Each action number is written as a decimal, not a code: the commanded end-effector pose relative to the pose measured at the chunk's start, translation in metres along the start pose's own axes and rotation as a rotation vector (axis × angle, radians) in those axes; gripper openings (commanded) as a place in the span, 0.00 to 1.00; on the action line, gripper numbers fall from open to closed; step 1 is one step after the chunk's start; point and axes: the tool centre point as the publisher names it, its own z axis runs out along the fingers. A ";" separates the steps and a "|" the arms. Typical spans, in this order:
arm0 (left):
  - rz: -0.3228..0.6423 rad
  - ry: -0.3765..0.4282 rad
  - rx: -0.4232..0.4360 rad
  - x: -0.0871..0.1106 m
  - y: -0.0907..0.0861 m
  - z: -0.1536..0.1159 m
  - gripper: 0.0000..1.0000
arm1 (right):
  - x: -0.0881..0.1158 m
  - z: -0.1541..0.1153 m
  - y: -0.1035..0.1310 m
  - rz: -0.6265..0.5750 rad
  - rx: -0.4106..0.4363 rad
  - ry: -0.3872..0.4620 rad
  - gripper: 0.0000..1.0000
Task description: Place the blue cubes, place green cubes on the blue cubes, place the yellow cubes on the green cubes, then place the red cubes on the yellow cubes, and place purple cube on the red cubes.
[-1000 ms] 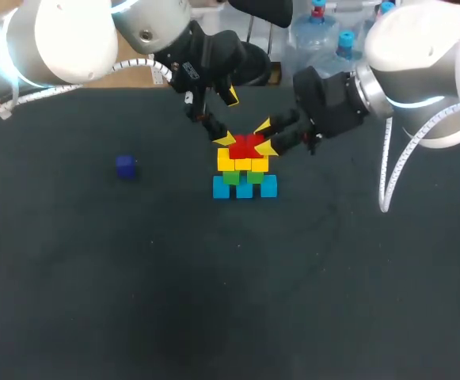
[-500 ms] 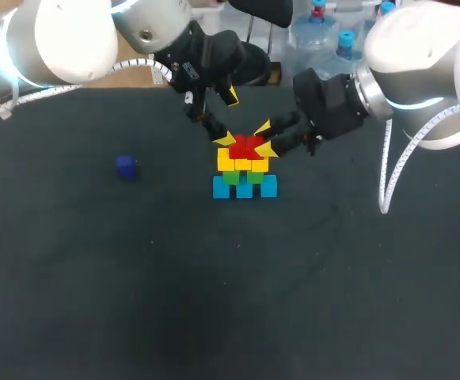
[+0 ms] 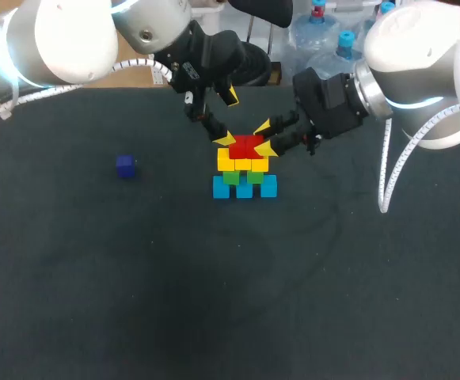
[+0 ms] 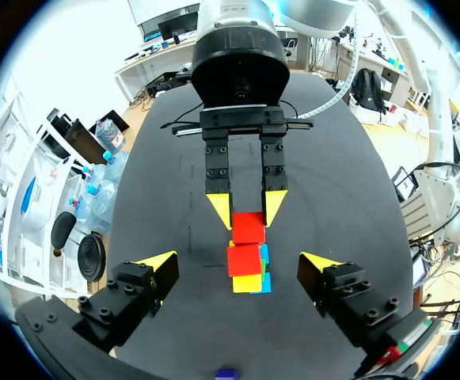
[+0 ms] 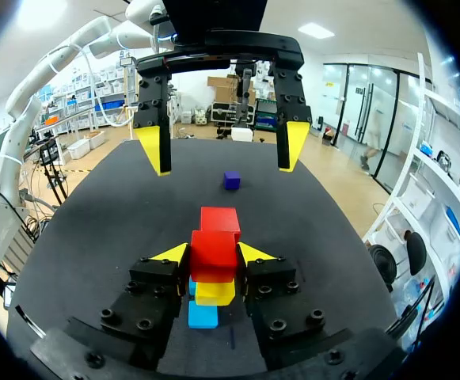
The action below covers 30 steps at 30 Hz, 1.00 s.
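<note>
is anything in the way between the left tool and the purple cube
Nothing visible: the left tool hangs open by the stack, and only bare table lies between it and the purple cube.

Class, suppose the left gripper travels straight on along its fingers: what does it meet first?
Probably the nearer red cube atop the stack, centred ahead of the open left gripper, though depth is unclear. The right gripper, shut on the other red cube, lies beyond.
</note>
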 end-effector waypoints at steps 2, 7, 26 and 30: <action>0.003 -0.003 0.000 0.001 0.000 0.000 1.00 | 0.000 0.001 -0.001 -0.001 -0.002 -0.003 0.00; 0.003 -0.003 0.000 0.001 0.000 0.000 1.00 | 0.000 0.001 -0.001 -0.001 -0.002 -0.003 0.00; 0.003 -0.003 0.000 0.001 0.000 0.000 1.00 | 0.000 0.001 0.001 0.002 -0.002 0.001 0.10; 0.003 -0.003 0.000 0.001 0.000 0.000 1.00 | 0.000 0.001 0.001 0.002 -0.002 0.000 0.11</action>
